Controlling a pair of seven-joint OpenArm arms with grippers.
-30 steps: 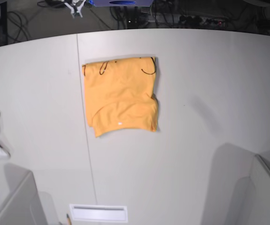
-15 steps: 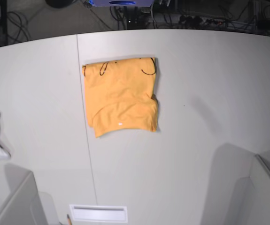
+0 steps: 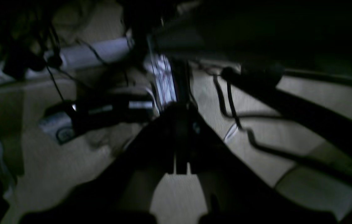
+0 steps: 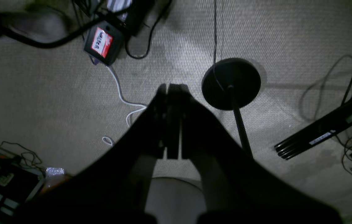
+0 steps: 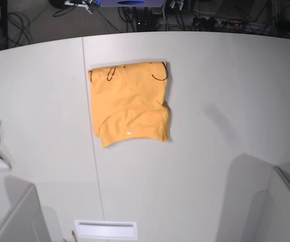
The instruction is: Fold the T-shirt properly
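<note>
Both pincers are closed and empty: left pincer (image 3: 180, 166), right pincer (image 4: 172, 152), each aimed at the floor. The T-shirt (image 5: 129, 103) lies folded on the tabletop (image 5: 225, 91), well away from both, neither clearly nearer

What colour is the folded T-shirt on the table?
Light orange, with thin black curved marks along its far edge; the T-shirt shows best in the base view.

Soft matt cotton T-shirt (image 5: 129, 103) (lightly creased) on a smooth, matt table (image 5: 225, 80).

Pale table (image 5: 225, 75); dim carpet floor (image 4: 54, 77), cables (image 4: 123, 96), round black stand base (image 4: 231, 83).
</note>
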